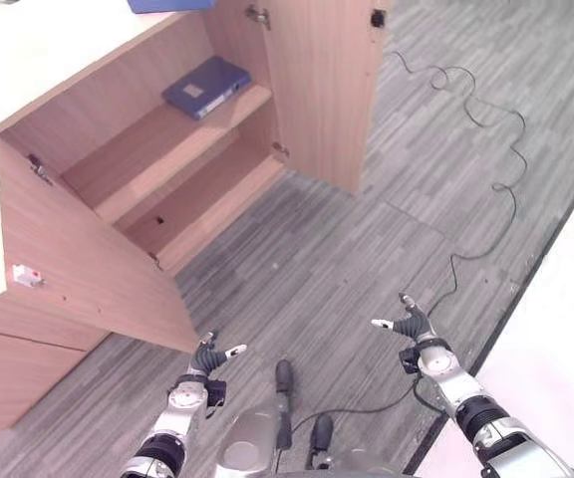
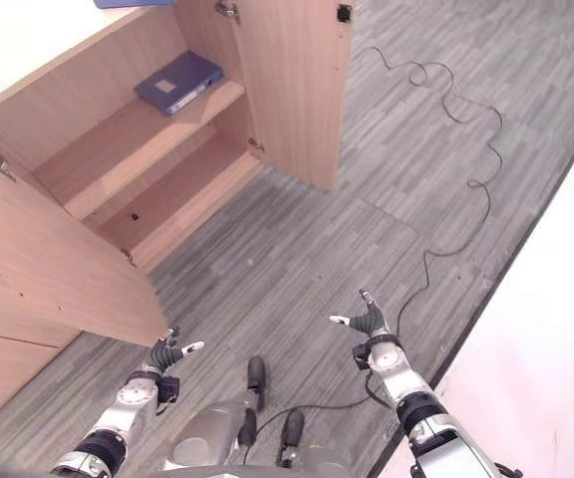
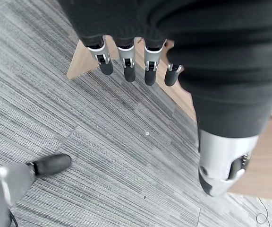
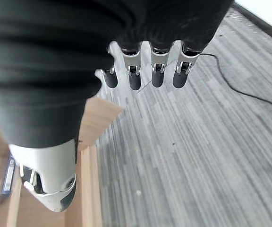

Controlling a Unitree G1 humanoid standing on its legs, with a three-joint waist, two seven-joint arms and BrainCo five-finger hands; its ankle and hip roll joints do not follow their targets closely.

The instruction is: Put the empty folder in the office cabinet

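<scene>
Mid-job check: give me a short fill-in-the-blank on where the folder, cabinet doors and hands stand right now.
1. The blue folder lies flat on the cabinet's ____ shelf.
2. Both doors of the office cabinet stand ____.
3. The left hand and the right hand hang over the grey floor, each holding ____.
4. In its wrist view, the right hand's fingers are straight, so the hand is ____.

Missing words: upper; open; nothing; open
</scene>
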